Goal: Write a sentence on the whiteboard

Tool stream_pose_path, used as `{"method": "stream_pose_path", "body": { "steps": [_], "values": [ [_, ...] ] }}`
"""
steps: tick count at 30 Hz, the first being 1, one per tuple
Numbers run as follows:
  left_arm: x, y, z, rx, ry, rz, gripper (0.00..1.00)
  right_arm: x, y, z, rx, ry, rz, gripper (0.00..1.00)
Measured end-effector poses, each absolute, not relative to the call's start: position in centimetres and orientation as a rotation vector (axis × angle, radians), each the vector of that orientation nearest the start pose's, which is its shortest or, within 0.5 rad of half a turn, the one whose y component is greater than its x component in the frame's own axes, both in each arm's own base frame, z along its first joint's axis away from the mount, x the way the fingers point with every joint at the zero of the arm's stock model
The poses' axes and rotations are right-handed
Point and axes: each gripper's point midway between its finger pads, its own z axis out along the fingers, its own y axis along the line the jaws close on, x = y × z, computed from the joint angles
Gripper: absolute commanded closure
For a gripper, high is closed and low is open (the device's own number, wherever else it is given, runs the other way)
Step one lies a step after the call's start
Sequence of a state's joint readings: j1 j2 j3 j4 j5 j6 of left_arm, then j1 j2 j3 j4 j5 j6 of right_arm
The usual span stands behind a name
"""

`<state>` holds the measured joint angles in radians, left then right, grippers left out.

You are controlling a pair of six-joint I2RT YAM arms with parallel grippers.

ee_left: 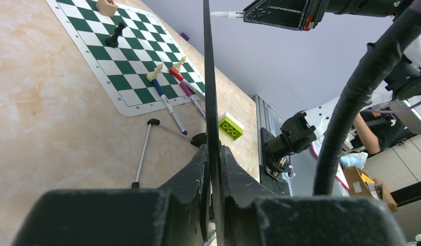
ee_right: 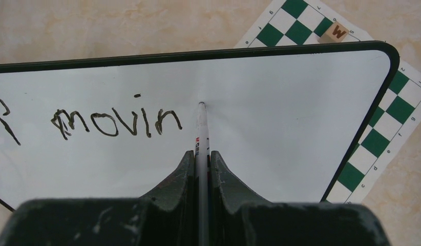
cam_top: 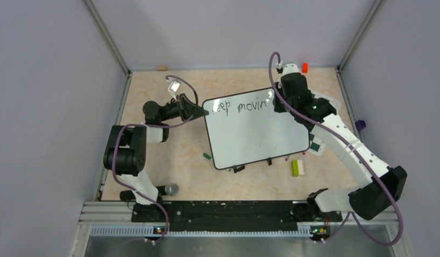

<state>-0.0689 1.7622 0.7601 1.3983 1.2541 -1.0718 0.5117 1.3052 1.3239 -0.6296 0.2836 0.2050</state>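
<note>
Right hand (ee_right: pixel 202 158) pinches a thin white marker (ee_right: pixel 201 128), tip touching the glossy whiteboard (ee_right: pixel 290 123) after the dark sentence (ee_right: pixel 116 123); left hand (ee_left: pixel 213 156) clamps its black rim.

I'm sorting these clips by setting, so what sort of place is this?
Probably a robot lab test cell: a left arm and right arm bolted to a rail at the table edge, plain grey walls boxing it in, and practice props like a whiteboard, marker and chess mat.
</note>
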Motion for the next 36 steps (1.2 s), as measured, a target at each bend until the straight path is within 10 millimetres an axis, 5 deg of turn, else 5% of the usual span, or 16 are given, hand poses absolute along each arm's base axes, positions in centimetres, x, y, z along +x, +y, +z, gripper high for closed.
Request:
{"method": "stream_pose_path", "body": {
  "steps": [17,36],
  "values": [
    [33.4,-20.2,21.6,0.540,1.595,-1.619,0.90,34.0,15.8,25.7,-0.217,2.163,0.185,1.00],
    [33.4,-20.2,21.6,0.540,1.595,-1.619,0.90,33.6,14.8,24.9,-0.206,2.199,0.124,1.00]
  ]
}}
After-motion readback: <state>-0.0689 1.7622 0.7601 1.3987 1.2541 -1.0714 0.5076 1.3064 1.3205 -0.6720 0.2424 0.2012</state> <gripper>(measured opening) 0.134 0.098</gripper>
